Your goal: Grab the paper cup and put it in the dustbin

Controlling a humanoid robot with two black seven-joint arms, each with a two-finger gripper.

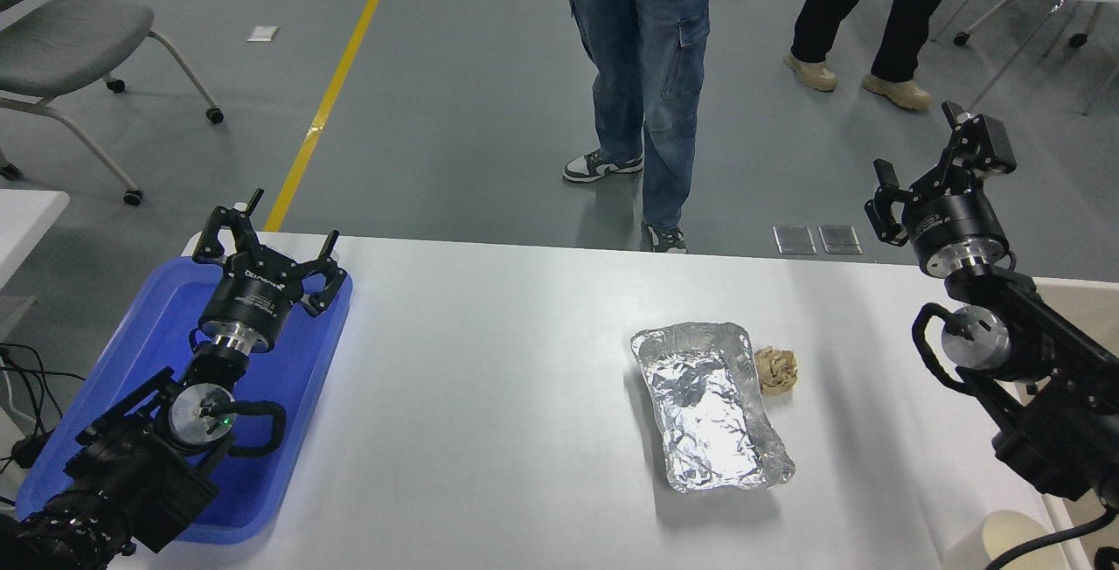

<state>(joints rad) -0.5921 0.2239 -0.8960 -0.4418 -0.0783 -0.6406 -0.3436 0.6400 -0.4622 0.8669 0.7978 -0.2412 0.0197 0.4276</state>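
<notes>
A paper cup shows on the table. The cream-beige dustbin (1084, 299) stands at the table's right end, mostly hidden behind my right arm. My right gripper (931, 159) is open and empty, held high over the table's far right corner beside the dustbin. The cup shows at the bottom right under the arm. My left gripper (271, 242) is open and empty, parked over the blue tray (131, 351) at the lower left.
A crinkled silver foil tray (708, 408) lies right of centre with a crumpled brown paper ball (776, 369) touching its right side. Two people (647, 72) stand on the floor beyond the table's far edge. A grey chair (70, 37) is at the upper left.
</notes>
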